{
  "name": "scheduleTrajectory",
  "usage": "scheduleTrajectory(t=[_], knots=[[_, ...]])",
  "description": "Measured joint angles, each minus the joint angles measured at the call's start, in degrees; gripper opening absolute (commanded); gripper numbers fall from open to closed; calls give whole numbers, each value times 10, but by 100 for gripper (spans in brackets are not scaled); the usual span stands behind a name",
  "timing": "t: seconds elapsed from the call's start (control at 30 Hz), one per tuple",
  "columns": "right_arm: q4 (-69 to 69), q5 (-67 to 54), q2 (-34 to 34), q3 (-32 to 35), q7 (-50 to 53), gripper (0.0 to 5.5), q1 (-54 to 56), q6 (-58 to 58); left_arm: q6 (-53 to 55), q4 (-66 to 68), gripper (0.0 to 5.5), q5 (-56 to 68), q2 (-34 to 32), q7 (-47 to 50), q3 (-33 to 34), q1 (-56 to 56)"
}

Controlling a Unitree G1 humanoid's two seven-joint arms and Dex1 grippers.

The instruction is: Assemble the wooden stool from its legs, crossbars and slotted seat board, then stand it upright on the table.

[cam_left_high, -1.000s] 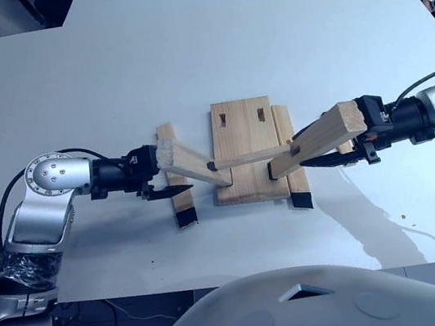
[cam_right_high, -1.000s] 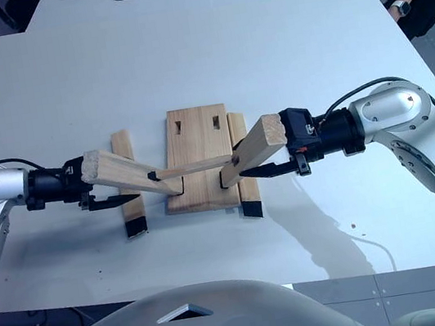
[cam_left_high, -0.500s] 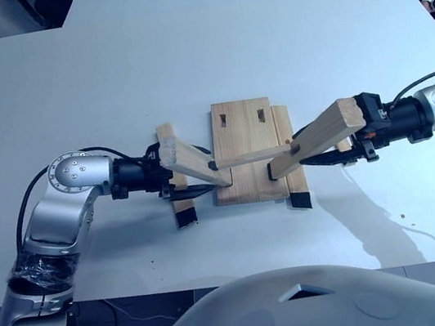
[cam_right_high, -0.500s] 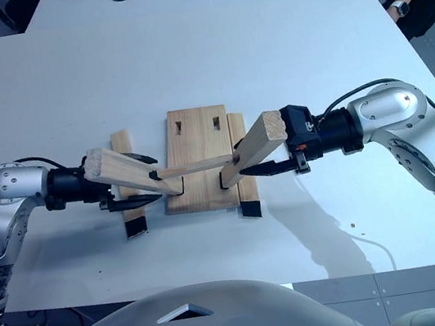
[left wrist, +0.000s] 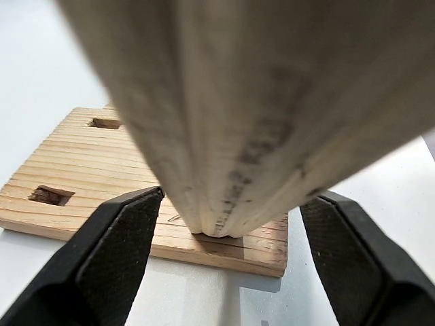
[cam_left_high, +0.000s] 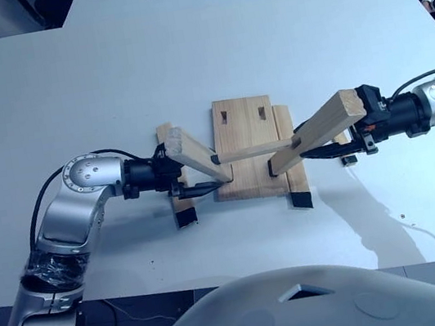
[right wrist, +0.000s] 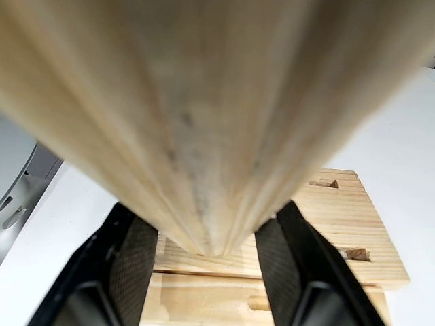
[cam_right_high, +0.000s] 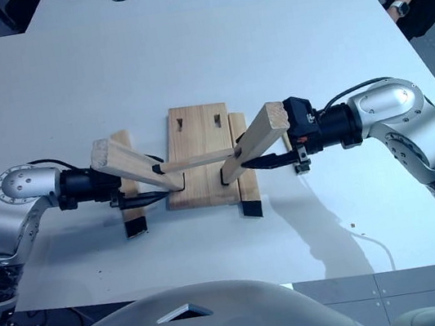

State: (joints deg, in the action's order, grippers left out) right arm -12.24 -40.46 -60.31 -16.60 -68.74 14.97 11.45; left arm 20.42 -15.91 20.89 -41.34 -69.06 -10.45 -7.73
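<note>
We saw L gripper [cam_left_high: 194, 185] clamped on the left leg [cam_left_high: 193, 154], tilted above the table [cam_left_high: 105, 81]. A crossbar [cam_left_high: 253, 151] ran btwn it & the right leg [cam_left_high: 323, 125], over the flat seat board [cam_left_high: 241, 126]. R gripper [cam_left_high: 338, 148] was clamped on the right leg.

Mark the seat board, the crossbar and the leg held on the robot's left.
seat board [cam_left_high: 243, 128], left eye view, bare top face below the slots.
crossbar [cam_left_high: 253, 151], left eye view, mid-span.
left leg [cam_left_high: 195, 155], left eye view, mid-length.
</note>
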Motion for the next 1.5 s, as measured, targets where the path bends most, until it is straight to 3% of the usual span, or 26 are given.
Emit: scheduleTrajectory(t=[0.57, 0.87, 1.5], knots=[[38, 0, 11, -6, -11, 204, 19, 0, 28, -2, 360, 1, 18, 16, -7, -7], [42, 0, 14, -6, -11, 204, 20, 0, 40, -1, 216, 1, 21, 38, -6, -13], [64, 1, 22, -12, -22, 204, 31, -3, 49, -6, 213, -1, 18, 40, -8, -18]])
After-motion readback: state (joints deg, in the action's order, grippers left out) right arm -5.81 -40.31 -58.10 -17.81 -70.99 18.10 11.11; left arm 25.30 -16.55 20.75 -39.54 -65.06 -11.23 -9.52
